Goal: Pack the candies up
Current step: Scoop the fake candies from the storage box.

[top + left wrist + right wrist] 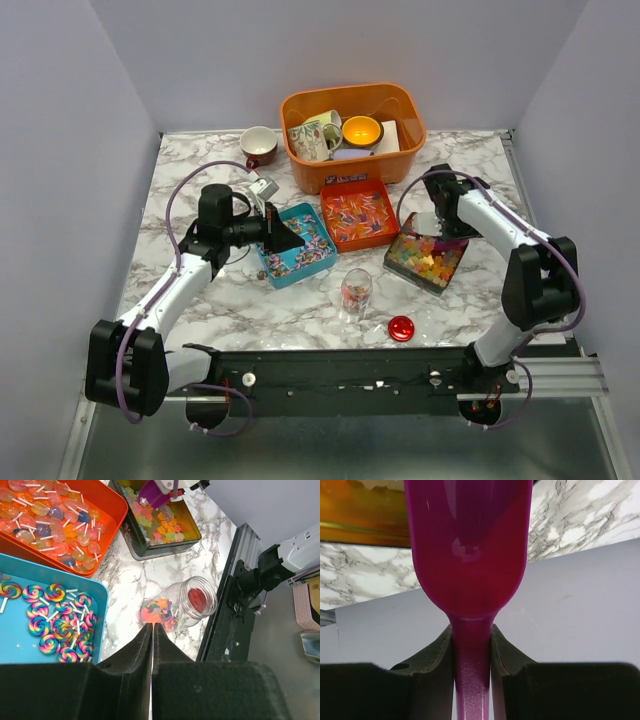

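The candies lie in three trays: swirl lollipops in a blue tray (322,258) (60,625), round lollipops in an orange tray (357,215) (55,522), and jelly candies in a dark tray (428,262) (162,527). A clear glass jar (355,291) (187,602) stands in front of the trays with a few candies inside. My left gripper (290,240) (152,626) is shut and empty over the blue tray's near edge. My right gripper (438,215) (471,635) is shut on the handle of a purple scoop (447,240) (470,545) (155,492), which hangs over the dark tray.
A small red lid (401,328) lies near the front edge, right of the jar. An orange basket (400,105) with mugs and a bowl stands at the back. A brown cup (259,146) stands to its left. Grey walls enclose the marble table.
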Available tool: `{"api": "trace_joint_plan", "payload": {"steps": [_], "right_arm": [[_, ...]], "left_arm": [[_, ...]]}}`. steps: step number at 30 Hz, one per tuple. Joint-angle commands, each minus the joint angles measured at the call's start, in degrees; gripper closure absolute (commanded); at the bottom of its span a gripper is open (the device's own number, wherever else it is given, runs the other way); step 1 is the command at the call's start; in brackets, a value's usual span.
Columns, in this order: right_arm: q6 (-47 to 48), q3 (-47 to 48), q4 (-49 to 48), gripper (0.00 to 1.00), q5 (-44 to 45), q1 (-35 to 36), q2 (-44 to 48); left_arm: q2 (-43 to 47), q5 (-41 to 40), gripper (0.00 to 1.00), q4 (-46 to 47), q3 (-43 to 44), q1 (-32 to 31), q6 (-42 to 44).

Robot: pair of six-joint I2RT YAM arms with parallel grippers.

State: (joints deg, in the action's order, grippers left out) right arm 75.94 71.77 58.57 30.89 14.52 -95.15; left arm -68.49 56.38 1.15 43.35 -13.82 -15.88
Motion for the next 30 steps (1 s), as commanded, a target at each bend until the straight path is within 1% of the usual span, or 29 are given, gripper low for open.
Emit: {"api": "trace_joint_plan", "payload": {"steps": [1, 6, 9, 14, 19, 24, 27, 30], "right_arm": [[-1.76, 0.04, -4.07, 0.99, -2.41, -0.2, -3.37], [-0.36, -1.28, -6.97, 0.99, -5.92, -0.11, -3.2], [3.59, -3.99, -10.39, 0.99, -7.6, 0.15, -1.79], [13.87, -10.4, -16.89, 0.99, -8.57, 1.38, 1.11], [19.67, -11.91, -19.01, 0.99, -8.31, 2.79, 1.81], [20.92, -9.99, -19.46, 0.99, -8.57, 4.63, 0.41], [18.98, -8.05, -18.31, 0.99, -9.79, 6.92, -1.7], [19.33, -8.4, -19.01, 0.99, -10.59, 9.64, -2.23]], "left_arm": [[1.6, -0.74, 0.86, -1.06, -0.29, 0.29, 1.46], [1.52, -1.1, 0.86, -2.82, -0.55, 0.29, 1.99], [0.81, -1.62, 0.85, -2.9, -0.38, 0.29, 2.08], [-0.33, -2.15, 0.85, -3.69, 0.59, 0.29, 2.96], [-0.68, -2.68, 0.85, -3.96, 1.12, 0.55, 3.75], [-0.15, -3.03, 0.85, -3.87, 0.68, 1.17, 3.66], [0.37, -3.03, 0.85, -3.96, 0.33, 1.52, 3.4], [0.81, -2.86, 0.85, -4.84, 0.07, 1.87, 3.92]]}}
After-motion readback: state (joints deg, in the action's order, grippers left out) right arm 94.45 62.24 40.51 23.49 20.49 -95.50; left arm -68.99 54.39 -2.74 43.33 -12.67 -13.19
